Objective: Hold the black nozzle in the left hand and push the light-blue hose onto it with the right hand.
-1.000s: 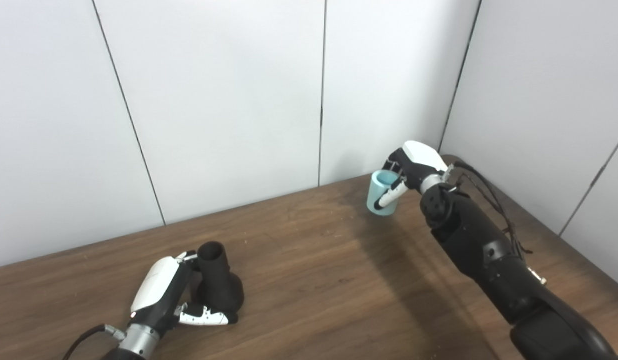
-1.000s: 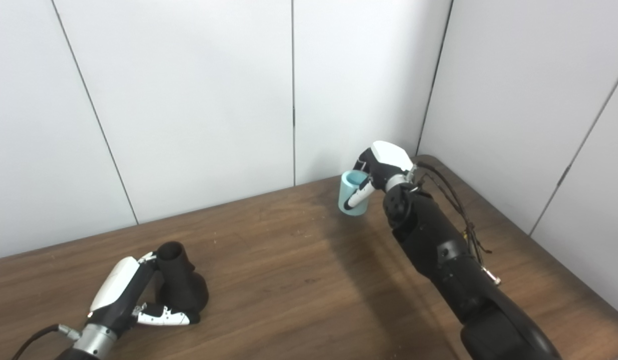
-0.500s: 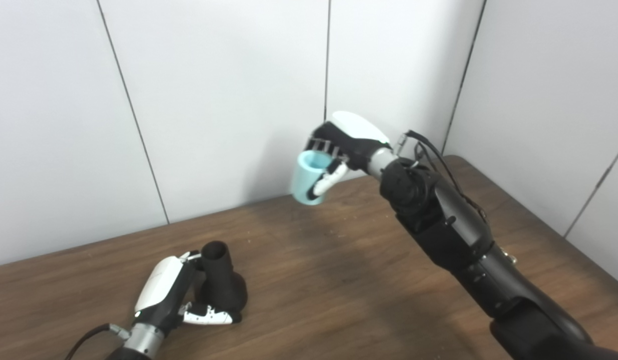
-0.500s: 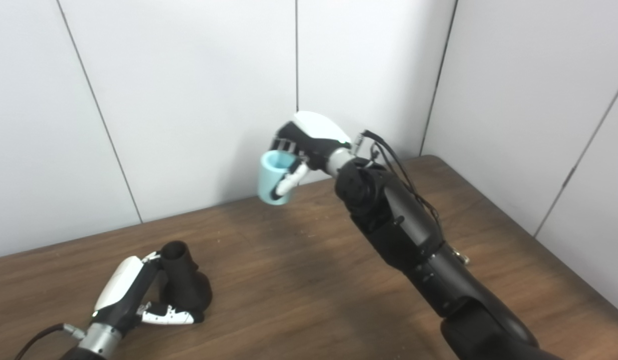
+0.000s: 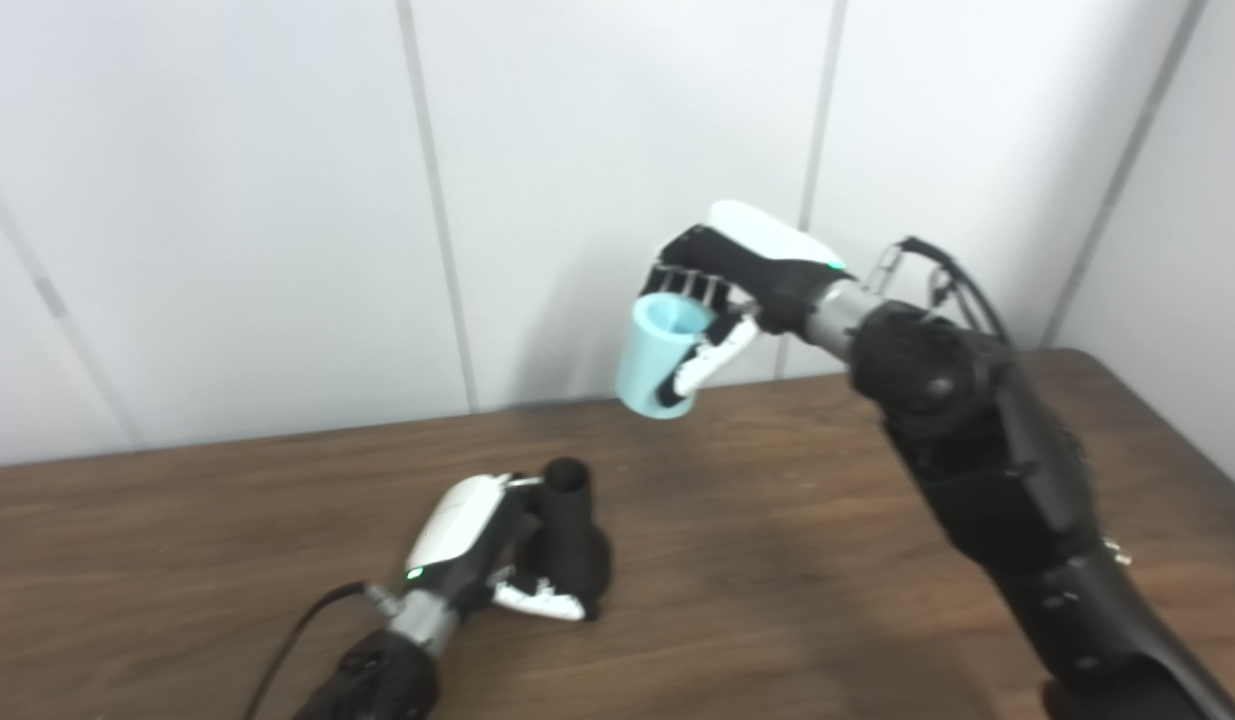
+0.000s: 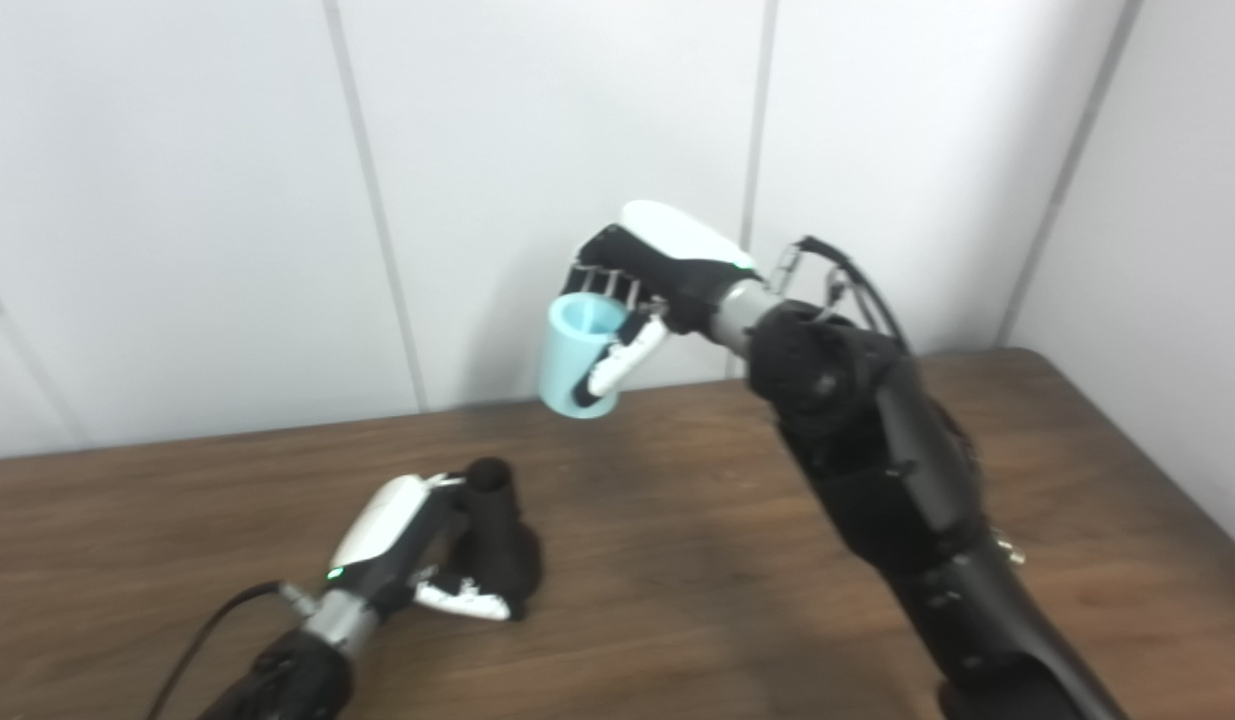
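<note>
The black nozzle (image 5: 569,535) stands upright on the wooden counter (image 5: 777,560), toward the near left, open end up. The left hand (image 5: 477,545) wraps around the nozzle's lower body, with the thumb (image 5: 547,602) lying across the flared base on the near side. The right hand (image 5: 742,285) is raised above the counter, in front of the far wall (image 5: 577,150). Its fingers are clamped on the light-blue hose (image 5: 659,355), a short tube held nearly upright. The hose sits above and to the right of the nozzle, well apart from it.
</note>
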### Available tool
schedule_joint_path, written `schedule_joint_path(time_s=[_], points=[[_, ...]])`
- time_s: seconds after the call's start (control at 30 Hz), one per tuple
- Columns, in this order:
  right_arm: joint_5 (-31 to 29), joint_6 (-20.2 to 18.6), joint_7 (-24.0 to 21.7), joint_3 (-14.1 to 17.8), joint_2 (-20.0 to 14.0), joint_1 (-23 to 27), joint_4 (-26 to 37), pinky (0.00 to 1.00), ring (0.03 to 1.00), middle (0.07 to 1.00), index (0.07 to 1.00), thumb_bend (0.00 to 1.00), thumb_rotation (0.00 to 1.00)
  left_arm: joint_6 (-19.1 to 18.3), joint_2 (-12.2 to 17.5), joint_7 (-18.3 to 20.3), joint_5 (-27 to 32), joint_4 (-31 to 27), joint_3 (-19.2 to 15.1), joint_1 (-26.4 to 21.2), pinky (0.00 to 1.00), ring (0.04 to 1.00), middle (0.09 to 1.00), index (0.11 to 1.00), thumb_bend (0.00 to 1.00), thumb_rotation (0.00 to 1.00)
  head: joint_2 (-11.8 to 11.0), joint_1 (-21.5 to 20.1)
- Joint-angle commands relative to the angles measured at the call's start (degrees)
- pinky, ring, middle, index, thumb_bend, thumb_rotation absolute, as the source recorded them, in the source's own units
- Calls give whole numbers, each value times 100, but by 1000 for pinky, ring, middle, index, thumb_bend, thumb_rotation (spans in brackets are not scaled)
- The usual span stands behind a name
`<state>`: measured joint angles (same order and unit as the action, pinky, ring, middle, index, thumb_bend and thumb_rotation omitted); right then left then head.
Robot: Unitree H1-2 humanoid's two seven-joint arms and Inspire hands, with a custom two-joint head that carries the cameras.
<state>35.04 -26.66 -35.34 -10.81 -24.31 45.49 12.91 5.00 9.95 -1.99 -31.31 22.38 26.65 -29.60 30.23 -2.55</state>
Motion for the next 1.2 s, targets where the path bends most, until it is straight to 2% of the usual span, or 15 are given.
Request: schedule_joint_path(time_s=[0.0, 0.1, 0.2, 0.3, 0.4, 0.53, 0.77, 1.17], points=[[-86, 19, 77, 34, 2, 302, 200, 358, 439, 498, 479, 520, 0, -275, -94, 416, -204, 145, 233, 207, 912, 598, 469, 493, 525, 0, 18, 33], [-123, 82, 151, -45, 42, 242, 210, 353, 433, 501, 483, 520, 0, -305, -143, 411, -236, 141, 251, 203, 901, 593, 466, 494, 525, 0, 56, 142], [-131, 132, 197, -98, 80, 204, 202, 389, 438, 493, 482, 521, 0, -352, -163, 430, -264, 80, 268, 202, 895, 591, 463, 495, 525, 0, 106, 187], [13, 182, 221, -287, 137, 202, 210, 534, 478, 460, 487, 520, 0, -422, -160, 462, -254, 46, 279, 194, 884, 592, 459, 497, 525, 0, 157, 196], [23, 169, 220, -393, 164, 216, 231, 381, 433, 467, 515, 519, 0, -468, -141, 497, -244, -5, 295, 209, 883, 593, 459, 497, 525, 0, 212, 202], [-111, 160, 196, -413, 234, 205, 269, 331, 415, 495, 511, 518, 0, -527, -123, 545, -218, -59, 312, 216, 884, 594, 460, 497, 525, 0, 255, 173], [-105, -7, 62, -533, 377, 190, 331, 335, 416, 490, 516, 518, 0, -524, -115, 595, -150, -76, 296, 186, 884, 593, 461, 496, 525, 0, 282, 145], [-37, 4, 95, -559, 595, 100, 91, 341, 422, 499, 502, 519, 0, -542, -115, 585, -185, -172, 323, 223, 872, 588, 462, 496, 525, 0, 329, 214]])
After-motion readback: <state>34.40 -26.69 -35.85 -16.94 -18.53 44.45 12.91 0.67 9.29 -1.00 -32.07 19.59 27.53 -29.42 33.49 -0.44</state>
